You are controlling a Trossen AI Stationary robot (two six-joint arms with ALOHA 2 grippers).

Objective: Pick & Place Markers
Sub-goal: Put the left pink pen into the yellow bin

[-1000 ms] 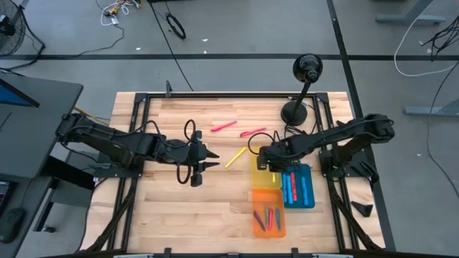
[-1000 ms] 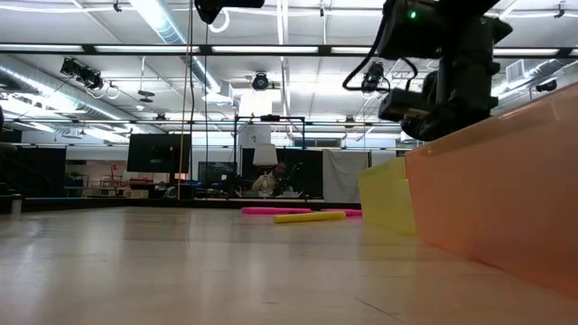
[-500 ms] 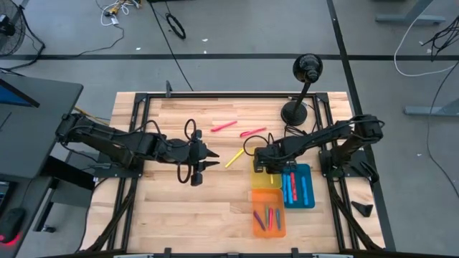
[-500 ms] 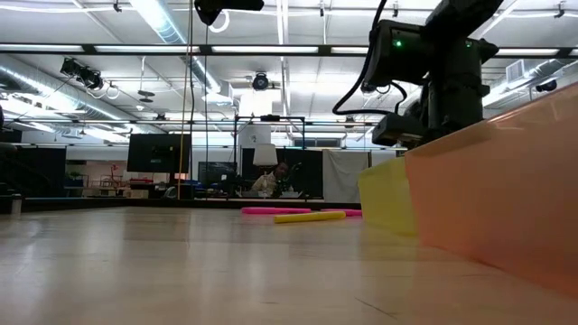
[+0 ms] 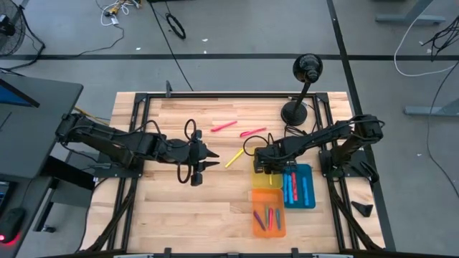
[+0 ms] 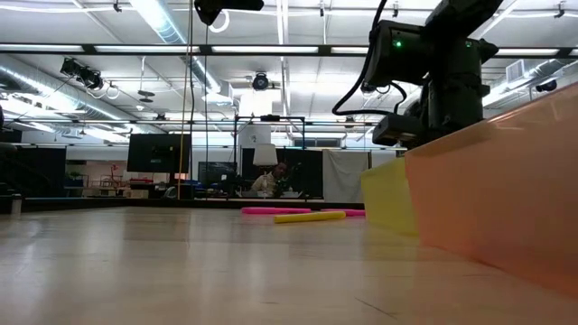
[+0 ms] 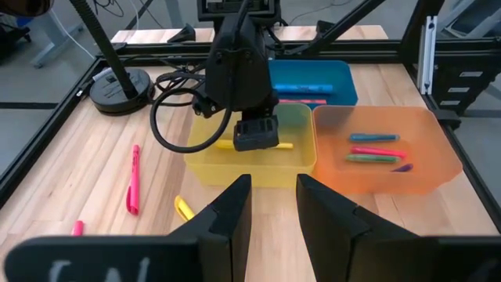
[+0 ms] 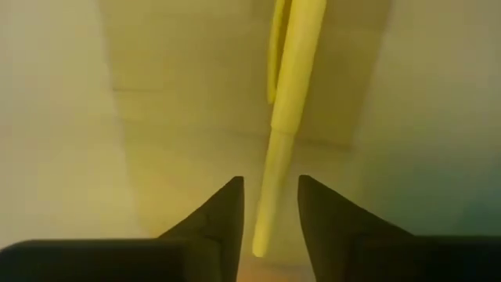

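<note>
My right gripper [image 8: 270,184] points down into the yellow tray [image 5: 267,179]. It is open, one finger on either side of a yellow marker [image 8: 283,102] that lies on the tray floor. That marker also shows under the gripper in the left wrist view [image 7: 283,146]. On the wood beyond lie two pink markers [image 5: 224,126] [image 5: 252,132] and a yellow marker [image 5: 234,158]. My left gripper [image 5: 209,159] hovers open over the table's middle left, with nothing between its fingers [image 7: 274,192].
An orange tray [image 5: 268,221] with several markers and a blue tray [image 5: 297,186] with blue and pink markers stand beside the yellow one. A black stand with a round base [image 5: 295,111] is at the far right. Bare wood lies left and near.
My right gripper has sunk into the yellow tray, then kept still. The left arm has not moved.
</note>
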